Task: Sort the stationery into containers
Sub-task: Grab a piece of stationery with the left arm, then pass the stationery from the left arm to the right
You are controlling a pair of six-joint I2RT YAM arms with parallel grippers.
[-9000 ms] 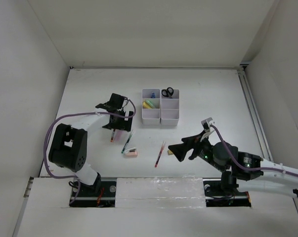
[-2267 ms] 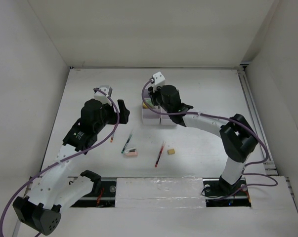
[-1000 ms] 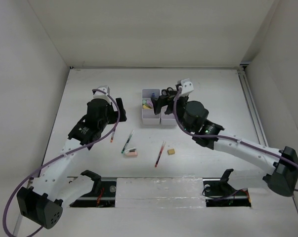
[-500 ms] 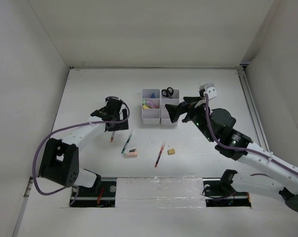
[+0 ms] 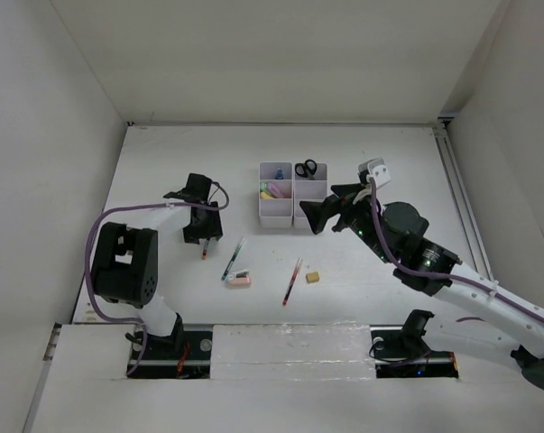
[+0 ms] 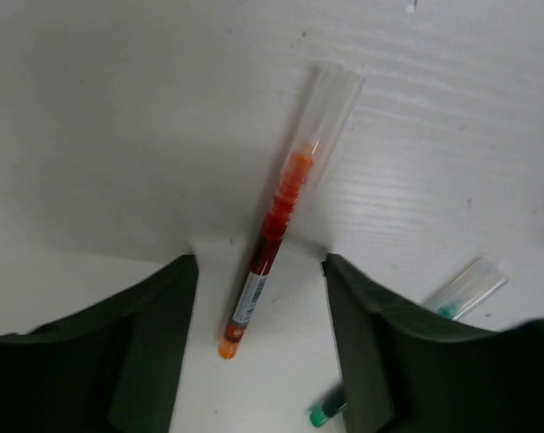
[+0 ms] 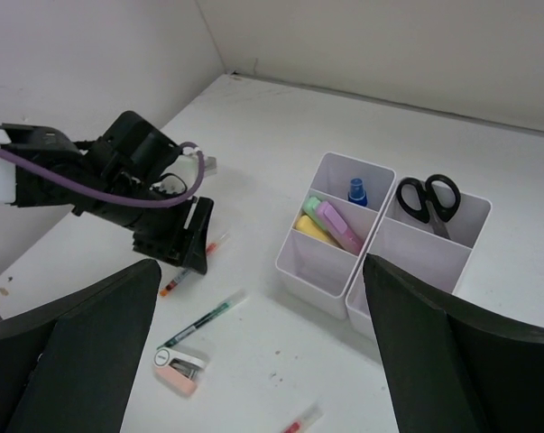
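Top external: two red pens [image 5: 292, 280] [image 5: 204, 253], one green pen [image 5: 233, 259], stapler [image 5: 239, 280], eraser [image 5: 313, 277].

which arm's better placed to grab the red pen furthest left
Left. The left gripper, open, straddles the red pen, a finger each side; the right gripper hangs open by the organiser, farther off.

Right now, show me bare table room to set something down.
Bare: the far strip behind the organiser, and the left side beyond the left pincer. Crowded: the near middle, with green pen, pink stapler, red pen, eraser.
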